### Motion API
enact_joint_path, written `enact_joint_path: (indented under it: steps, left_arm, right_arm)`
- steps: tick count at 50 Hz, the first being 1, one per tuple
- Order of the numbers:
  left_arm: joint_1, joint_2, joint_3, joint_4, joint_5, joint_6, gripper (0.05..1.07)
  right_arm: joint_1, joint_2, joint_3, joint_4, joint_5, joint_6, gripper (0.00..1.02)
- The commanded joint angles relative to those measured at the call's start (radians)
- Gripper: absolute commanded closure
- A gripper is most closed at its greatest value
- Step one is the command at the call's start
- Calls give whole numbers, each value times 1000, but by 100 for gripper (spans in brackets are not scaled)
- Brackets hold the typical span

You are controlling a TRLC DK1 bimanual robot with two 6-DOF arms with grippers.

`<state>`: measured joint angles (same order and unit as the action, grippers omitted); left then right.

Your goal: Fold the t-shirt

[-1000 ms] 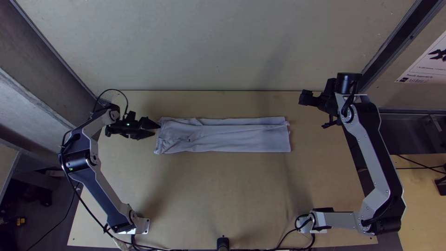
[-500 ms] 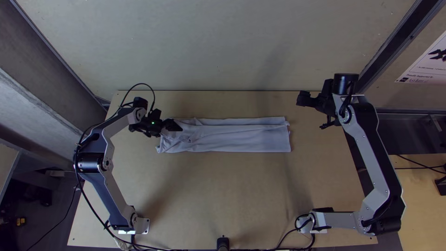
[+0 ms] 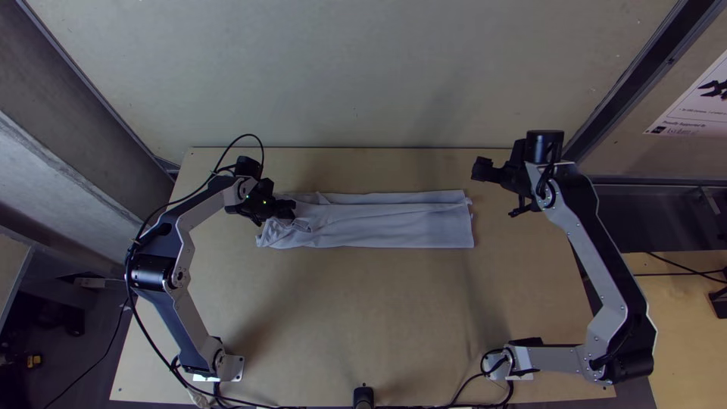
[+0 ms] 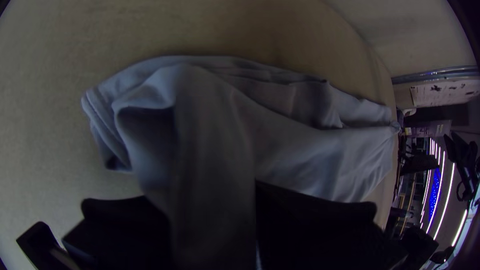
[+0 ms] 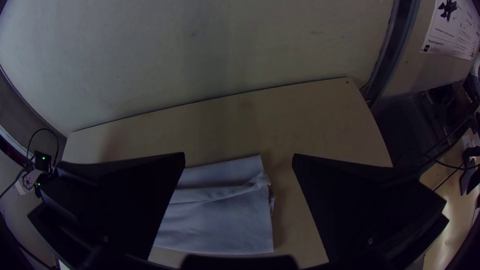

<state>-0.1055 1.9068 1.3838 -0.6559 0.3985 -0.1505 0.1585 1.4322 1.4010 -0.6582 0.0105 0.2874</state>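
Table (image 3: pixel 363 318): one, light wood.
T-shirt (image 3: pixel 394 223): one, folded strip, from under left claw (image 3: pixel 290 208) toward right claw (image 3: pixel 494 191).
Left claw: one gathered bit of cloth pinched.
Right claw: spread wide, holding nothing.

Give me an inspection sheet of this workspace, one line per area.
Surface: light wooden table, shadows across it.
Job's things: pale grey-blue cloth t-shirt, folded into a long strip; wrinkled at its left end, a loose edge at its right.
Clutter: short black cylinder at the near edge, purpose unclear.
Left end effector: black, at the shirt's left end; grip unclear.
Right end effector: black, open, beyond the shirt's right end, nothing held.
Cables: thin black cable arches over the left arm's wrist; others loop at the right arm's base.
Surroundings: plain pale wall behind, white printed sheet at the right.
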Motion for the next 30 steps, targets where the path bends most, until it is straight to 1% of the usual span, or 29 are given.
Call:
enact_joint_path:
  steps: [1,6,11,20,30]
  left_arm:
    - [-10,21,-63,-36,-35,-24,105]
    - [9,-3,-68,-67,-89,2,105]
    - [52,-46,-72,-100,-122,57,105]
    - [153,-104,-52,-166,-207,213,105]
    - [300,-107,38,-248,-253,361,105]
  right_arm:
    - [10,-35,-45,37,0,22,4]
    - [12,-42,-66,65,0,22,4]
    - [7,-50,-89,100,0,22,4]
    - [-2,-61,-102,117,0,24,4]
    - [-10,-65,-103,126,0,25,4]
